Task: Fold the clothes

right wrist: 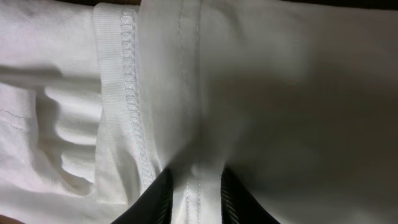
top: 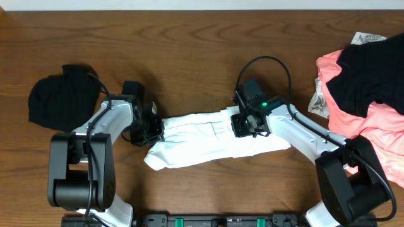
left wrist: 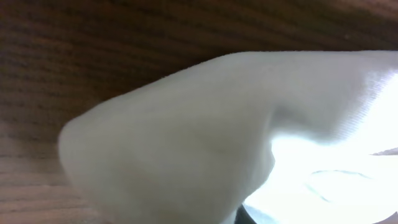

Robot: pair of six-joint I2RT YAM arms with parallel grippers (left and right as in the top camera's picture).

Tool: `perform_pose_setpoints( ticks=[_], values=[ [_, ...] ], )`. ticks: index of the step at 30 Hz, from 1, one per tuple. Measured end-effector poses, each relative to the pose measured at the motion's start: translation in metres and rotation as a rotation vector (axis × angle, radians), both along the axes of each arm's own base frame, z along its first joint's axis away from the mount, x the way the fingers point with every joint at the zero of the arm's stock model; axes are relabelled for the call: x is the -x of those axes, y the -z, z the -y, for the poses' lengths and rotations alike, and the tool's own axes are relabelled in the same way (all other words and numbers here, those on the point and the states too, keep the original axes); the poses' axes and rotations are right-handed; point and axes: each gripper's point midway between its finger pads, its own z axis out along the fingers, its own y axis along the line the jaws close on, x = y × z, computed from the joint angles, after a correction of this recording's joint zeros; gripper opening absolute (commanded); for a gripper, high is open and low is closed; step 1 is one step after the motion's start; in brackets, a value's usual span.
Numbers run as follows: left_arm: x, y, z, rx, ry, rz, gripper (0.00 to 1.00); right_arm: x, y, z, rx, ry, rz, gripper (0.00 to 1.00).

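Our left hand (top: 151,129) clenched on the white T-shirt (top: 208,144) at its left end, our right hand (right wrist: 194,177) part open over a stitched fold of it, shirt stretched in a long band across the surface's (top: 189,50) middle

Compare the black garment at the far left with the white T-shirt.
The black garment is a compact heap; the white T-shirt is a long folded band. The black garment lies ungripped; the white T-shirt is gripped by the left gripper. Both are soft cloth on the table.

White T-shirt (top: 208,135) matt knit cloth, stitched hem; table (top: 189,38) grained wood; fingers (right wrist: 159,198) ribbed matt plastic
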Motion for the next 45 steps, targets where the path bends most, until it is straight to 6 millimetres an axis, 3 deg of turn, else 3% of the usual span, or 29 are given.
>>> perform_pose_setpoints(
  ticks=[8,11,14,20,24,32,38,41,45],
  values=[
    [0.006,-0.006,-0.014,-0.086,0.008,-0.015,0.06,0.0,-0.001,0.0,0.001,-0.003,-0.003,0.35],
    [0.004,-0.015,-0.025,-0.125,-0.008,0.015,0.06,-0.006,-0.013,-0.004,-0.008,-0.005,0.011,0.38],
    [0.0,-0.024,-0.044,-0.158,-0.061,0.043,0.06,-0.018,-0.04,-0.011,-0.032,-0.017,0.059,0.39],
    [-0.002,-0.03,-0.102,-0.215,-0.244,0.052,0.06,-0.038,-0.11,-0.012,-0.095,-0.012,0.199,0.4],
    [-0.001,-0.039,-0.142,-0.243,-0.38,0.069,0.06,-0.044,-0.126,0.01,-0.096,0.043,0.222,0.4],
    [-0.032,-0.081,-0.194,-0.284,-0.514,0.193,0.06,-0.054,-0.119,0.079,-0.038,0.205,0.168,0.37],
    [-0.042,-0.108,-0.201,-0.297,-0.52,0.223,0.06,-0.057,-0.118,0.1,-0.022,0.242,0.162,0.37],
    [-0.041,-0.112,-0.193,-0.294,-0.498,0.207,0.06,-0.057,-0.118,0.103,-0.019,0.24,0.164,0.37],
    [-0.043,-0.112,-0.17,-0.285,-0.424,0.192,0.06,-0.057,-0.118,0.103,-0.017,0.23,0.166,0.37]
  ],
)
